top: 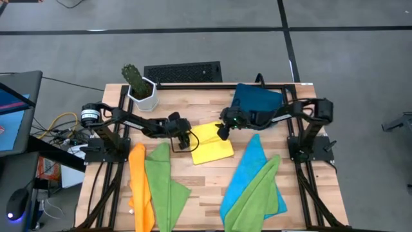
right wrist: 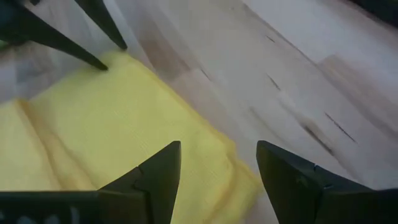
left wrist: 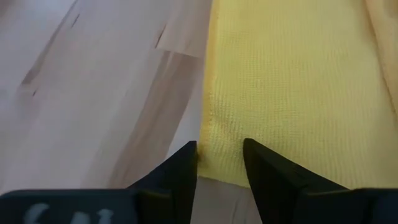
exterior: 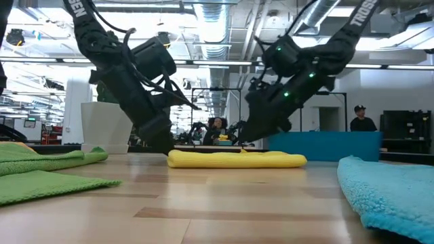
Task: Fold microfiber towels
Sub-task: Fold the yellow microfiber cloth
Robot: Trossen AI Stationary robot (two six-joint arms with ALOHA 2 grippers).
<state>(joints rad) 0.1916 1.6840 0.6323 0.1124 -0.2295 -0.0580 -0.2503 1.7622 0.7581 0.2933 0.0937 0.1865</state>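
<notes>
Two lime green towels (top: 168, 187), an orange towel (top: 140, 187) and a blue towel (top: 248, 174) lie along the frame's lower edge. Mid-frame, the folded yellow towel (top: 211, 143) sits between both arms. The left gripper (top: 187, 138) has its fingers parted, straddling the towel's corner; the right gripper (top: 223, 132) hangs spread wide over its opposite edge. Closing unevenly could snag one layer and undo the fold.

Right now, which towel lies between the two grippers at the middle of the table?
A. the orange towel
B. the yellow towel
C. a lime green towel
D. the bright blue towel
B: the yellow towel lies folded between the left gripper and the right gripper, and both wrist views show it.
</notes>
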